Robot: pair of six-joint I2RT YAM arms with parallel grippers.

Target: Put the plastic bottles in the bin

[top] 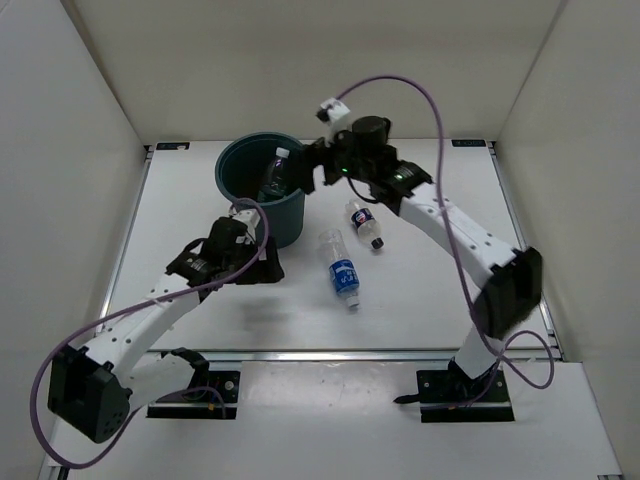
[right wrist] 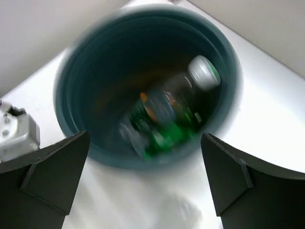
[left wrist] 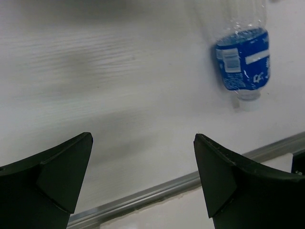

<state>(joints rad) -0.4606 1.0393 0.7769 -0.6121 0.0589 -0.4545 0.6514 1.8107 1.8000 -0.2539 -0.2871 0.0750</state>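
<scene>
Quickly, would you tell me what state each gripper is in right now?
Left gripper: open, holding nothing, near the blue-labelled bottle.
Right gripper: open, holding nothing, over the bin.

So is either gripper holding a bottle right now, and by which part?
Neither holds anything. The right gripper is open above the bin, with a bottle loose inside it. The left gripper is open too, apart from the blue-labelled bottle.
</scene>
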